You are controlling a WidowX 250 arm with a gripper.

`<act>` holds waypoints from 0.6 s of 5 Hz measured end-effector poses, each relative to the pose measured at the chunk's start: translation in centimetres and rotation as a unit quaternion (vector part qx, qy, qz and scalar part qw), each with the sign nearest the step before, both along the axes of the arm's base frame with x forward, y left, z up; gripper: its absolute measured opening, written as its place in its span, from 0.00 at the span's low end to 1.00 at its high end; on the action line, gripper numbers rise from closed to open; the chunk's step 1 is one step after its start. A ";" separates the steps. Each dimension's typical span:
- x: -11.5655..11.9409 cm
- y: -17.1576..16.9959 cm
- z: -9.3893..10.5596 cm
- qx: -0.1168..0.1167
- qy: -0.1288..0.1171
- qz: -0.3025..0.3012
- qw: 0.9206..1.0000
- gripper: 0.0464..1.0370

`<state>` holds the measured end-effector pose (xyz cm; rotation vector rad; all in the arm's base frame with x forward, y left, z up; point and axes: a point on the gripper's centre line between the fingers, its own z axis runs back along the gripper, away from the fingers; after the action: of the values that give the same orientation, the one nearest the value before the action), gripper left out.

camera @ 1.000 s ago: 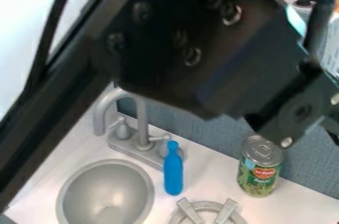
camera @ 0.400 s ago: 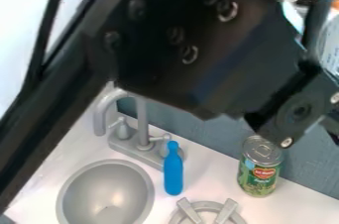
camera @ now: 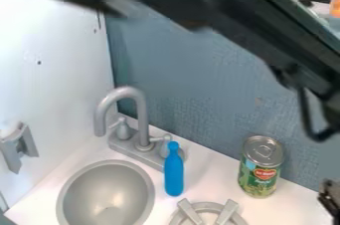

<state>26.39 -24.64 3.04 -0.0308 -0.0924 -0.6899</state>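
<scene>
Black tool [camera: 329, 200] at the right edge: how far open, or holding what, I cannot tell. One can [camera: 262, 171] stands nearest, left of it on the white worktop [camera: 292, 210]; further left, one blue bottle [camera: 174, 170], one tap [camera: 142, 122], one sink [camera: 61, 200]
</scene>
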 end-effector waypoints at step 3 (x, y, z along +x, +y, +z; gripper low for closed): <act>-1.0 9.1 -1.8 -0.026 0.042 0.150 0.987 0.06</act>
<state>25.38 -15.59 1.26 -0.0932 -0.0328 -0.3841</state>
